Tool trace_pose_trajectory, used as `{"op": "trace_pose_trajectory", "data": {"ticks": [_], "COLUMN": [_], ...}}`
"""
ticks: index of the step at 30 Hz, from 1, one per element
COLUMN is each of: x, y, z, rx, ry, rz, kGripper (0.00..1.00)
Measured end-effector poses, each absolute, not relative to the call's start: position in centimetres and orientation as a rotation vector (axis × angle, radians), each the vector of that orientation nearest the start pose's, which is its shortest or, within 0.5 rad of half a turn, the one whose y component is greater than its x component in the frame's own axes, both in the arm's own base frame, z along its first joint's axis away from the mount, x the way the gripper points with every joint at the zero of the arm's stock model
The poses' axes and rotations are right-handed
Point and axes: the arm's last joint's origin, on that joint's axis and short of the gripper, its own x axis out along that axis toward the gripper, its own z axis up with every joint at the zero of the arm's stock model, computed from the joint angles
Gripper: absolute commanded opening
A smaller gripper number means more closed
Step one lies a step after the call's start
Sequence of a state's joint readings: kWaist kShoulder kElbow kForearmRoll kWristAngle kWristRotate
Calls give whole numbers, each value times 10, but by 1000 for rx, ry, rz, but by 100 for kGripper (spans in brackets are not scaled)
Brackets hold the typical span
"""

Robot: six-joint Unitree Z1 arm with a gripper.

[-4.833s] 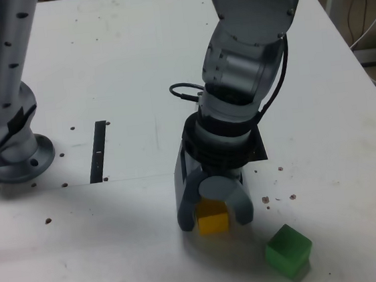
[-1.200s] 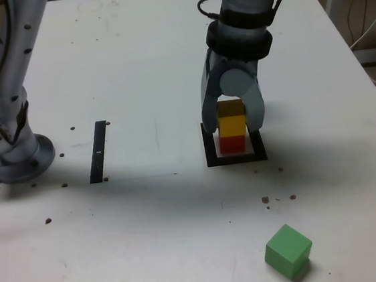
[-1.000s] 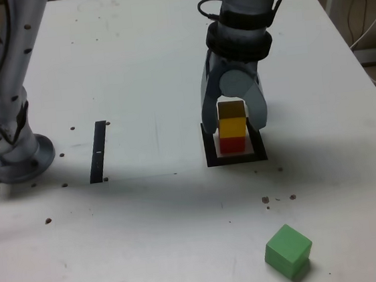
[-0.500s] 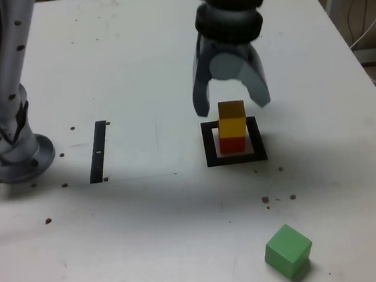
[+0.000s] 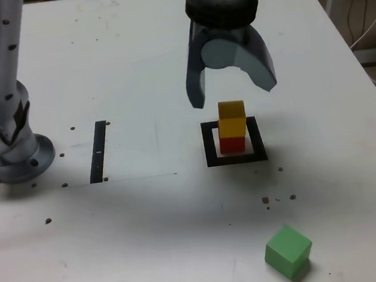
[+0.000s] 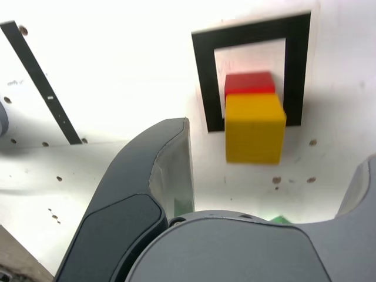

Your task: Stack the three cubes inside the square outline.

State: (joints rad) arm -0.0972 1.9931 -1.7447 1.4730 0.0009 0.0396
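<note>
The yellow cube [image 5: 232, 118] sits on the red cube [image 5: 232, 144] inside the square outline [image 5: 209, 145], a two-high stack. My gripper [image 5: 233, 94] hangs just above the stack, open and empty, its jaws spread wider than a cube and touching nothing. The green cube [image 5: 288, 251] lies alone near the table's front edge, towards the exterior view's right. In the wrist view the yellow cube [image 6: 255, 127] covers most of the red cube [image 6: 249, 83] within the outline [image 6: 202, 76]. A finger [image 6: 167, 164] shows on either side of them, and a sliver of green [image 6: 281, 220] peeks past the gripper body.
A narrow black strip [image 5: 98, 151] lies on the white table at the exterior view's left of the outline. The arm's base [image 5: 10, 149] stands at the far left edge. Small dark specks dot the tabletop. Cables hang beyond the table's right edge.
The jaws spread apart and let go of the yellow cube, which stays on the red one. The gripper rose clear of the stack.
</note>
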Motion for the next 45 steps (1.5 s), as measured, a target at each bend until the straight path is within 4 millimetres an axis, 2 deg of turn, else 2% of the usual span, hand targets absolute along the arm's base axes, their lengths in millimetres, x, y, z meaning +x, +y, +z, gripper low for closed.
{"op": "trace_pose_trajectory", "data": {"ticks": [11, 16, 21, 25, 28, 37, 45], "x": [339, 343, 353, 363, 363, 367, 373], "y": [-101, -126, -163, -180, -198, -219, -222], "z": [320, 312, 301, 292, 287, 277, 267], "rx": [166, 187, 228, 238, 260, 276, 269], "ry": [1680, 1693, 1699, 1705, 1711, 1721, 1735], "rz": [-163, -188, -236, -255, -281, -311, -312], "kGripper": [99, 99, 99, 99, 99, 99, 99]}}
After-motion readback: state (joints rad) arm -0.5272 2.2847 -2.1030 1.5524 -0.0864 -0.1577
